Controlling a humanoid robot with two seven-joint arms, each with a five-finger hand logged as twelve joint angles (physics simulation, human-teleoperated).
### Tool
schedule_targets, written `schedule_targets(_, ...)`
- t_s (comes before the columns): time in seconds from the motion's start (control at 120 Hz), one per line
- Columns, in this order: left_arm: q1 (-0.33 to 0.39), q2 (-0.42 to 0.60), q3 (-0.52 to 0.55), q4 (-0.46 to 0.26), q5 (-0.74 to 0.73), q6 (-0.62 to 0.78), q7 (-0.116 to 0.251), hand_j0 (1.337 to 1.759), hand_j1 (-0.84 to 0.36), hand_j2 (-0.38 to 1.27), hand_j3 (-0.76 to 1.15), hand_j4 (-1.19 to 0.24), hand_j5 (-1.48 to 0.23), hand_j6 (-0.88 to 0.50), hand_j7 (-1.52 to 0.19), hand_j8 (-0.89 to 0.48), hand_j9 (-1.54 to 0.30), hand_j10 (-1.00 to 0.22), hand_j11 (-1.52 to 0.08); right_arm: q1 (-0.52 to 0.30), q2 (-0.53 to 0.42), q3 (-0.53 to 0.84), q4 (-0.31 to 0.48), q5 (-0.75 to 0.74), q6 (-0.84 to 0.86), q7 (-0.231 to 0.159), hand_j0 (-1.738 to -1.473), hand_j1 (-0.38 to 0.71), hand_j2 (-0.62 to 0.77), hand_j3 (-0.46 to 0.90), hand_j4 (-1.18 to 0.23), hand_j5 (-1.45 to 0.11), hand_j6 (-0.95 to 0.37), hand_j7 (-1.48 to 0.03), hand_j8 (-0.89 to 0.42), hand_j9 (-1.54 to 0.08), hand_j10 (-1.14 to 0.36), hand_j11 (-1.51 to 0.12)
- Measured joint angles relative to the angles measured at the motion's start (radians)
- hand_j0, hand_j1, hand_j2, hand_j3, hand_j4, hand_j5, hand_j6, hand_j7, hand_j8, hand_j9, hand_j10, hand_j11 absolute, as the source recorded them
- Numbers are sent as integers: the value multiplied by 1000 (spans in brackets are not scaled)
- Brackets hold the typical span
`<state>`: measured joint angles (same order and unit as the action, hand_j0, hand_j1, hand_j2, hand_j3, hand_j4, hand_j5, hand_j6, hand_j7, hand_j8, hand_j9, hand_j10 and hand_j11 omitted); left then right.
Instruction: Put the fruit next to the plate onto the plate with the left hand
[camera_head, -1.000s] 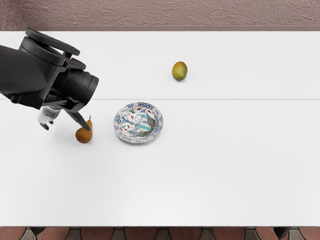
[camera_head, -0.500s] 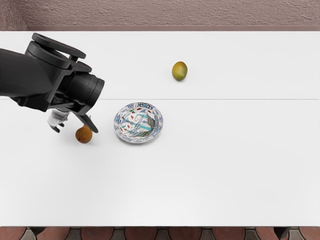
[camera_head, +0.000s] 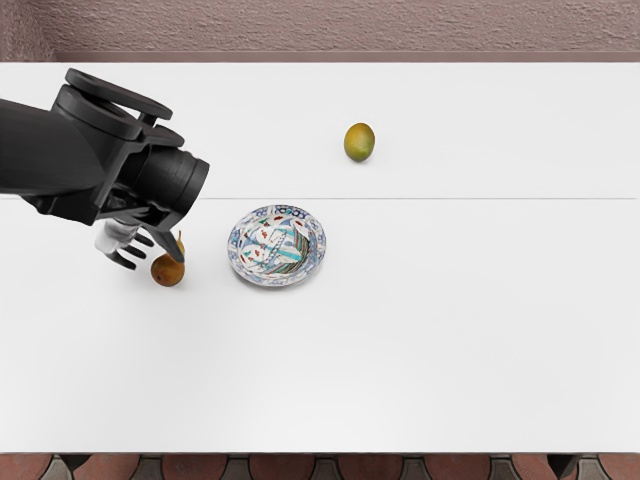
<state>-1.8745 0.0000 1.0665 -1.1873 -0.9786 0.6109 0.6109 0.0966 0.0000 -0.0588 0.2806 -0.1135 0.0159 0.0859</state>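
Note:
A small brown pear (camera_head: 168, 270) lies on the white table just left of the patterned plate (camera_head: 277, 246). My left hand (camera_head: 140, 248) hangs over the pear's upper left, its dark fingers (camera_head: 128, 258) spread and curling down beside the fruit. A thumb-like finger reaches down across the pear's top. The hand does not enclose the pear, which rests on the table. The bulky black forearm (camera_head: 90, 160) hides the wrist and palm. The plate holds nothing.
A green-yellow mango-like fruit (camera_head: 359, 142) sits alone farther back, right of centre. The table's far edge meets a brownish wall; the near edge runs along the bottom of the picture.
The left hand has moved right and lowered towards the pear, and its fingers have spread around the fruit's left side. The pear has stayed in place.

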Motion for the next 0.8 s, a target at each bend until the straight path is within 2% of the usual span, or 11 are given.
schedule_targets(0.475,13,0,-15,0,1,0,0,1658,-127,80,0,-397,-516,-397,-516,-397,-516,-397,-516,0,0,0,0,0,0,0,-1658,-331,-3,0,-15,-19,-15,-19,-15,-19,-15,-19)
schedule_targets(0.8,37,0,-16,2,5,0,0,1658,-138,82,0,-407,-529,-407,-529,-407,-529,-407,-529,0,0,0,0,0,0,0,-1658,-331,-3,0,-15,-19,-15,-19,-15,-19,-15,-19)
